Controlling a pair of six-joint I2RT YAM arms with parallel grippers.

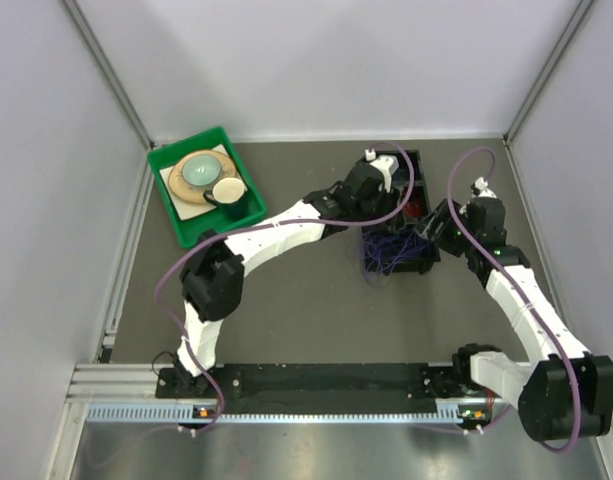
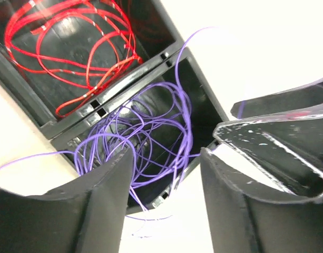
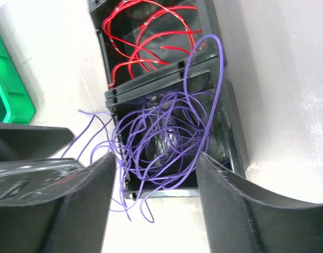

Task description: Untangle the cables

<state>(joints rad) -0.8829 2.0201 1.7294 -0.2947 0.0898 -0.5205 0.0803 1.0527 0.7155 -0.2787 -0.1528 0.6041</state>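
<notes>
Grey table [image 1: 286,300]: purple cables [image 3: 161,142] overhang near edge of bin [image 3: 237,142]; left gripper [image 2: 166,158] and right gripper [image 3: 156,158] spread, empty; regrasping strays judged next.

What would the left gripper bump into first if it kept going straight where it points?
Probably the purple cables piled in the black bin; they lie straight ahead of the left gripper, though depth is unclear.
</notes>
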